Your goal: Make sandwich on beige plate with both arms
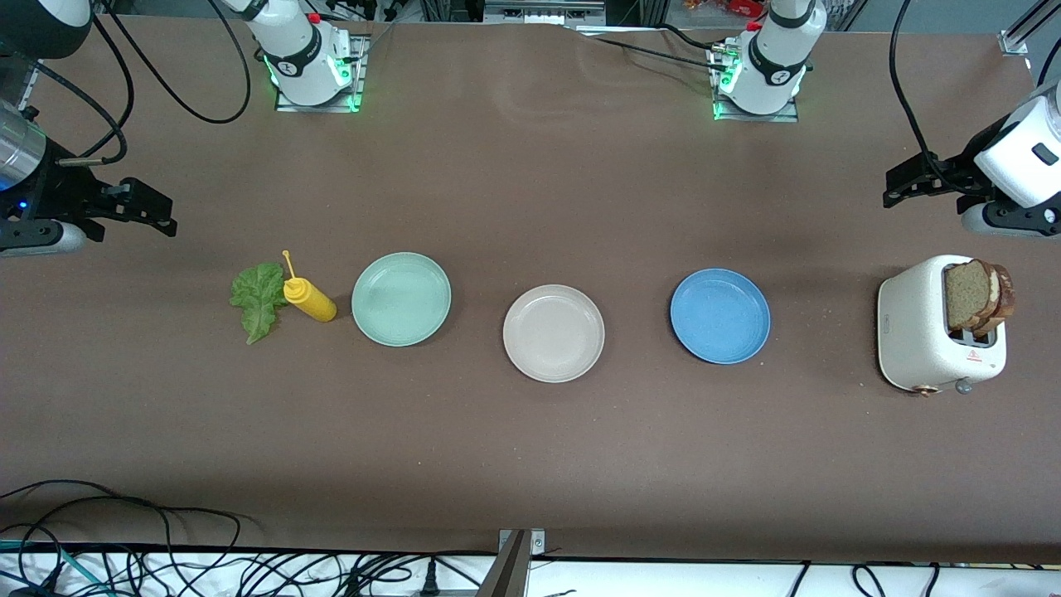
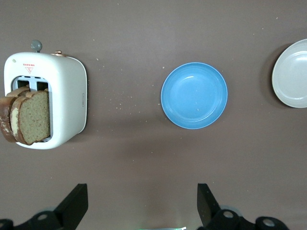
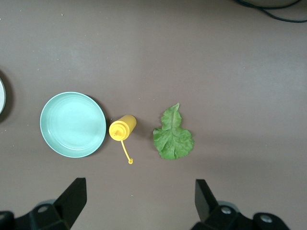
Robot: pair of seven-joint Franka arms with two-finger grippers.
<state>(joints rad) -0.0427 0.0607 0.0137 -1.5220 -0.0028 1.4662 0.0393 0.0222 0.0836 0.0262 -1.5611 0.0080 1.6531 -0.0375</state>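
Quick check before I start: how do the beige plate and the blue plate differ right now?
The beige plate is a pale cream; the blue plate is bright blue. The beige plate lies in the middle of the row, beside the mint-green plate; the blue plate lies toward the left arm's end, beside the toaster. The beige plate lies slightly nearer the front camera. Both are round, shallow and bare.

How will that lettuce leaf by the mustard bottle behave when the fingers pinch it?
The lettuce leaf lies thin, flat and ruffled, so it will probably droop and may tear. It looks light, so it could slide on the table rather than lift. The mustard bottle beside it might tip if bumped.
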